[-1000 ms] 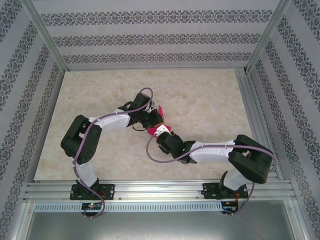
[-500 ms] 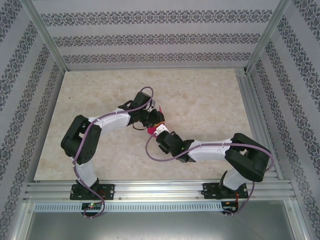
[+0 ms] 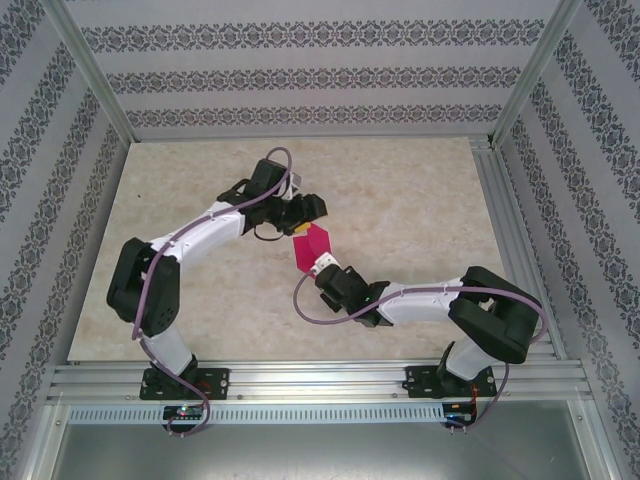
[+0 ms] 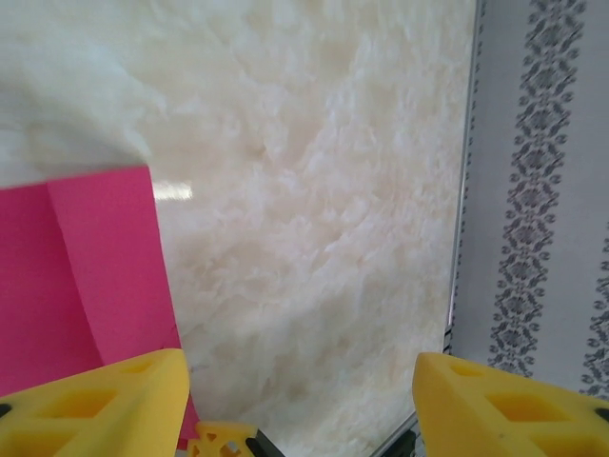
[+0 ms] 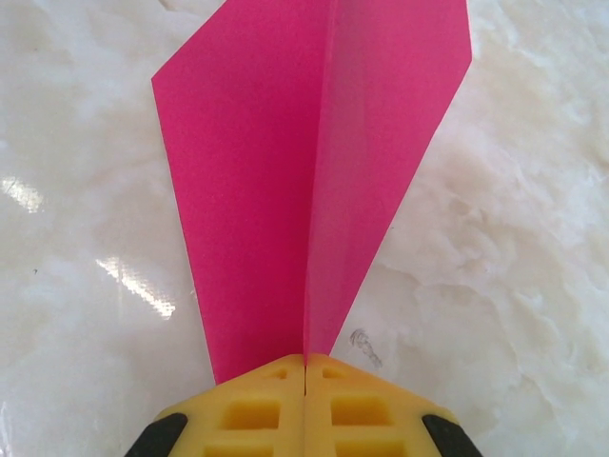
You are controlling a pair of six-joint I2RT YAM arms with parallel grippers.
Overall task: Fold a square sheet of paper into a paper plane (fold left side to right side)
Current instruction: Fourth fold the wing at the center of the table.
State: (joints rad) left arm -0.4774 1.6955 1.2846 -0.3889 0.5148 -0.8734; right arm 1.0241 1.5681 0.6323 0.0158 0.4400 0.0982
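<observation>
Paper plane (image 3: 312, 245), a pink pointed wedge with a centre crease, sits near the middle of the table (image 3: 420, 200), well away from every edge. We see the right gripper (image 3: 322, 266) clamped on its narrow near tip. The left gripper (image 3: 303, 226) has its jaws wide apart at the far end.

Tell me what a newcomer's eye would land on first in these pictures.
The folded magenta paper grabs the eye, a bright creased wedge lying near the middle of the pale marble-look table. The right gripper is shut on its narrow end. The left gripper stands open beside the paper's far end, with nothing between its jaws.
</observation>
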